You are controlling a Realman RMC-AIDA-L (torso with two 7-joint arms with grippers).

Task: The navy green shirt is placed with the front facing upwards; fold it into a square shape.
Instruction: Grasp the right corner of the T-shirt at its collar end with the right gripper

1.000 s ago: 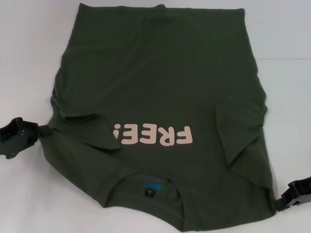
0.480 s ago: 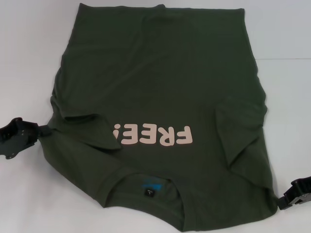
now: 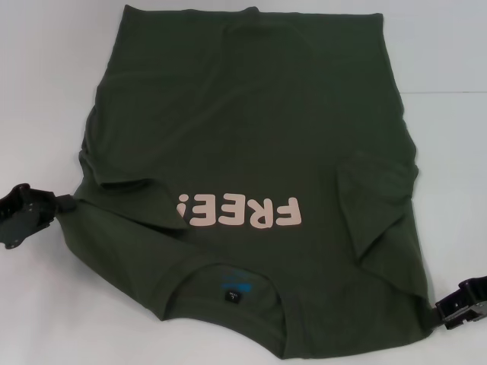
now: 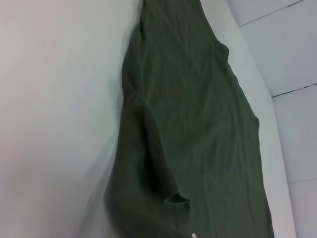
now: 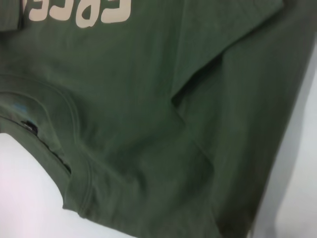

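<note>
The navy green shirt [image 3: 251, 137] lies front up on the white table [image 3: 46, 91], collar toward me, both sleeves folded inward. The pink "FREE!" lettering [image 3: 240, 213] reads upside down, and the black neck label [image 3: 234, 293] sits inside the collar. My left gripper [image 3: 61, 204] is shut on the shirt's left shoulder edge, which is drawn into a point. My right gripper [image 3: 437, 313] is opening at the near right shoulder corner. The left wrist view shows the shirt [image 4: 188, 124] stretching away. The right wrist view shows the collar [image 5: 74, 148], lettering [image 5: 79, 12] and folded sleeve [image 5: 223, 44].
The shirt covers most of the table between my arms. Bare white table shows to the left [image 4: 54, 109] and at the near edge [image 5: 29, 198]. The table's edge with tiled floor [image 4: 292, 59] beyond it shows in the left wrist view.
My left gripper has shifted slightly outward with the cloth. The collar edge has drawn a little away from the near edge of the view.
</note>
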